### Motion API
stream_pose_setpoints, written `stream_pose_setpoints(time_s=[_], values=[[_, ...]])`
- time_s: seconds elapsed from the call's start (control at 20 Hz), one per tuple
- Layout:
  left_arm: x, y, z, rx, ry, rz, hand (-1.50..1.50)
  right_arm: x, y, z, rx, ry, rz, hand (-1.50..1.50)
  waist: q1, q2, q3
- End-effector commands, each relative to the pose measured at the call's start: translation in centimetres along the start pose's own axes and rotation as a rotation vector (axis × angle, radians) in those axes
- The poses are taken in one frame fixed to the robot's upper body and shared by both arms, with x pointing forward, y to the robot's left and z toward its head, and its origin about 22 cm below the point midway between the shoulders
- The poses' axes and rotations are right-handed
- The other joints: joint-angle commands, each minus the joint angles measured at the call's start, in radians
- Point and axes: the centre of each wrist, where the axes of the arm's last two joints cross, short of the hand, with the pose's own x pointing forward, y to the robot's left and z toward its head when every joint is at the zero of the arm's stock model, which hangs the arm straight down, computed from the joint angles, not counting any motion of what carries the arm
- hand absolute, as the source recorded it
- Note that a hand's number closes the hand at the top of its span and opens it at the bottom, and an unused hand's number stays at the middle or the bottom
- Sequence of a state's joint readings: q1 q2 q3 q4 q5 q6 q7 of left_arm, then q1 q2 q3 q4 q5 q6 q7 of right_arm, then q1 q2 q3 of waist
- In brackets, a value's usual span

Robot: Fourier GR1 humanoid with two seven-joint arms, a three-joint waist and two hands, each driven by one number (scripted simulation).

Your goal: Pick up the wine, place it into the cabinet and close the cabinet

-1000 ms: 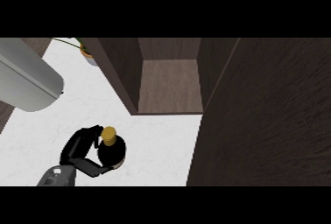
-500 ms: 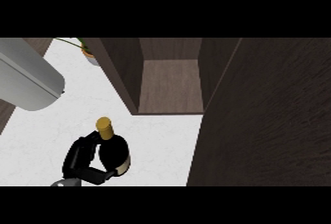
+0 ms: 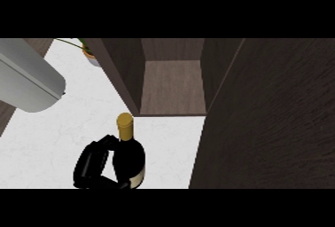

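Note:
The wine bottle [image 3: 130, 156] is dark with a gold foil neck and a pale label band near its base. It is held above the white counter [image 3: 46, 133], neck pointing up the picture towards the open cabinet [image 3: 173, 86]. My left hand [image 3: 91, 163] is curled round the bottle's left side and base, at the lower middle of the head view. The cabinet's brown inner floor lies just beyond the bottle's neck. Its dark door [image 3: 274, 124] stands open at the right. A grey object [image 3: 26, 82] shows at the upper left.
A potted plant [image 3: 88, 52] stands on the counter at the back, left of the cabinet's side wall [image 3: 121, 71]. The open door fills the picture's right side, close beside the bottle.
The bottle has risen in my left hand and moved to the right in the picture, showing more of its neck. The grey object at the upper left has stayed put.

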State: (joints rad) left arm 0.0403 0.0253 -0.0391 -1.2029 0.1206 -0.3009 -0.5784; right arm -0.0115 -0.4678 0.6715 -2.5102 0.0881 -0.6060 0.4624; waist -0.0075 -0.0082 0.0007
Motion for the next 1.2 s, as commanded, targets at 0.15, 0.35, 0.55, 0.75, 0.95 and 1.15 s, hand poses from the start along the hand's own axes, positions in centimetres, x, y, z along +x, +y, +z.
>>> stream_pose_setpoints(time_s=[0.15, 0.35, 0.55, 0.75, 0.95, 1.15], values=[[3.4, -4.3, -1.0, -0.046, 0.013, 0.031, 1.50, 3.6, -0.4, 2.7, -0.014, -0.063, -0.047, -1.50, -0.001, 0.000, -0.001], [3.4, -5.2, -4.1, -0.014, -0.033, -0.027, 1.50, 4.8, -1.1, 3.3, 0.003, -0.087, -0.053, -1.50, -0.015, 0.001, -0.002], [4.4, -7.9, -4.7, 0.016, -0.058, -0.089, 1.50, 3.7, -0.6, 3.0, 0.009, -0.068, -0.061, -1.50, -0.012, 0.002, -0.002], [5.0, -8.3, -5.8, 0.051, -0.080, -0.097, 1.50, 3.8, -0.9, 3.5, 0.004, -0.061, -0.036, -1.50, -0.012, 0.003, -0.002], [4.7, -8.7, -7.6, 0.083, -0.075, -0.161, 1.50, 3.8, -1.1, 3.1, 0.017, -0.066, -0.045, -1.50, -0.012, 0.005, -0.002], [5.1, -8.3, -9.2, 0.102, -0.068, -0.208, 1.50, 4.1, -1.4, 3.8, -0.001, -0.077, -0.045, -1.50, -0.018, 0.004, -0.001]])
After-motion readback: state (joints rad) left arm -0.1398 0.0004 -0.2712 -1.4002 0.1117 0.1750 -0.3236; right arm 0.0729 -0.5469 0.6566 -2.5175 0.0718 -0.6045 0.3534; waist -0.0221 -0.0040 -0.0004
